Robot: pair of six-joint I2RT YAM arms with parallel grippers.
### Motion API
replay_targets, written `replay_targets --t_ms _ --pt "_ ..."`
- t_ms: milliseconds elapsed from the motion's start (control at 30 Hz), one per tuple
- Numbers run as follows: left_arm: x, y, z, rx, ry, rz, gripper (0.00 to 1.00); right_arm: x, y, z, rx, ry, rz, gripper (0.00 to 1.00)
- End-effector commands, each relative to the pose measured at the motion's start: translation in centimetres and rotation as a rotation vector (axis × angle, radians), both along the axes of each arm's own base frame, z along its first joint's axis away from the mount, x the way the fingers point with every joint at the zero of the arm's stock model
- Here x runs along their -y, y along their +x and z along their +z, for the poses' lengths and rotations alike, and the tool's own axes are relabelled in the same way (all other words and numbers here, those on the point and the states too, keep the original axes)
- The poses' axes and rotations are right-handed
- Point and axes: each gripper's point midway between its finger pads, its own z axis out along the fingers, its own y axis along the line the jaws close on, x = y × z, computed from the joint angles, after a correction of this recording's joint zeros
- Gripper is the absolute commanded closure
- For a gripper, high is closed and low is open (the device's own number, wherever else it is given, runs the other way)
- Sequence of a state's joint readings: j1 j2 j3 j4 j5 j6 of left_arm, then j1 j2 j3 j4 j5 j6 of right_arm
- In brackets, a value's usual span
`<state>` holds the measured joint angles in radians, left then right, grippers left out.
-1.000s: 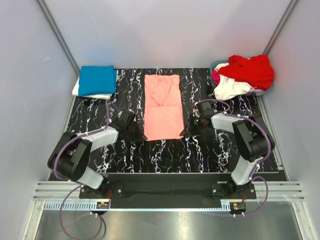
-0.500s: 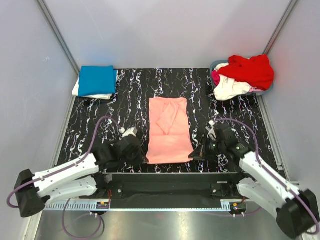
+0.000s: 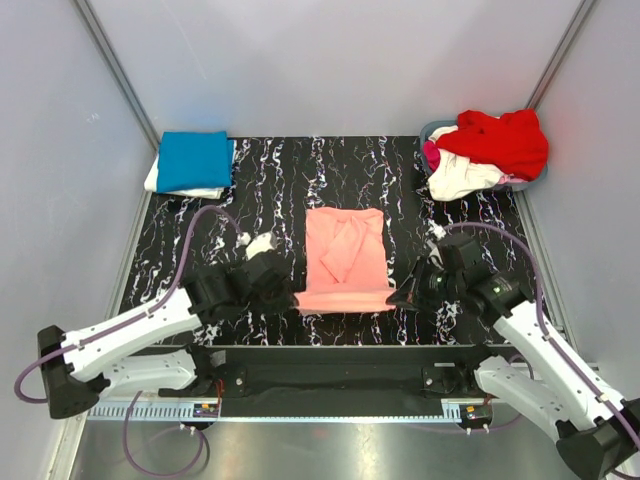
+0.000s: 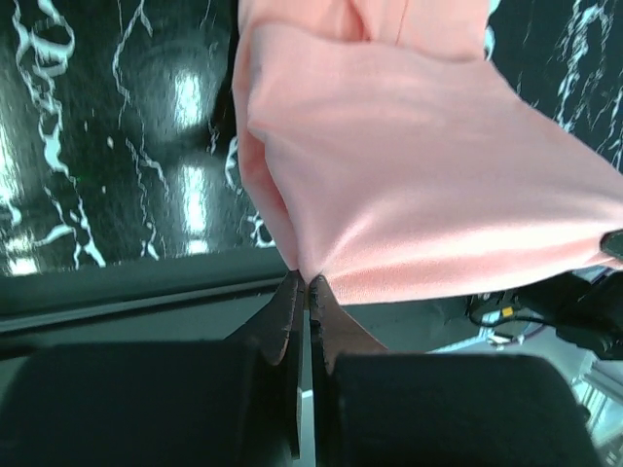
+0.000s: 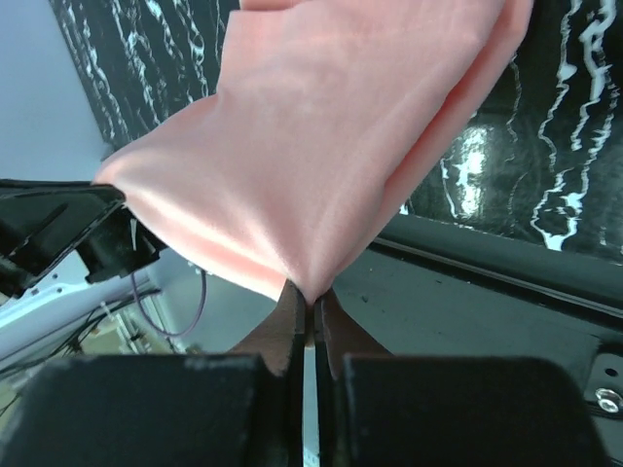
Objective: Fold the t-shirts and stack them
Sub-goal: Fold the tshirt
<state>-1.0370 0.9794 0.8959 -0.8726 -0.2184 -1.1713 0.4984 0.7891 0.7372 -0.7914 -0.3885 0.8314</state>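
The salmon-pink t-shirt (image 3: 346, 258) lies lengthwise at the table's near middle, its near hem lifted off the surface. My left gripper (image 3: 293, 297) is shut on the hem's left corner (image 4: 304, 275). My right gripper (image 3: 397, 297) is shut on the hem's right corner (image 5: 311, 292). The cloth (image 4: 428, 204) hangs stretched between them, and it fills the right wrist view (image 5: 321, 146) too. A folded bright blue t-shirt (image 3: 194, 160) lies on a white one (image 3: 153, 180) at the far left. Red (image 3: 505, 140), white (image 3: 462, 178) and magenta (image 3: 431, 155) t-shirts are heaped at the far right.
A grey basket (image 3: 437, 130) holds the heap at the far right corner. The black marbled table (image 3: 250, 200) ends at a black rail (image 3: 330, 365) near the arm bases. Grey walls close in left, right and behind.
Both grippers have risen and moved a little toward me with the near hem. The shirt now looks shorter and its near part is off the table.
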Motion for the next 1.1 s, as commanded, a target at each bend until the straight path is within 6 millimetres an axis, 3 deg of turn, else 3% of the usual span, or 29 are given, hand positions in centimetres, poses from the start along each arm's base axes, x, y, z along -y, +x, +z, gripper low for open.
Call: replay_targets --t_ms 0,300,533,800,1067 --pt "-1.5 2.1 0.8 0.069 0.137 0.008 1.0 2.0 1.5 1.0 0.065 -0.132 -0.059 1.0" --pt "0.5 5.9 2.3 0.063 0.121 -0.014 1.0 1.9 4.7 1.4 0.104 -0.213 -0.072 1.0" --pt "1.1 9.6 3.5 0.055 0.14 -0.036 1.0 2.7 8.8 2.6 0.157 -0.288 -0.099 1.0" --pt "1.3 13.1 2.3 0.018 0.165 -0.035 1.0 3.6 12.7 2.7 0.161 -0.309 -0.081 1.0" --pt "1.2 15.6 2.6 0.013 0.155 -0.018 1.0 3.8 16.2 2.9 0.169 -0.317 -0.072 1.0"
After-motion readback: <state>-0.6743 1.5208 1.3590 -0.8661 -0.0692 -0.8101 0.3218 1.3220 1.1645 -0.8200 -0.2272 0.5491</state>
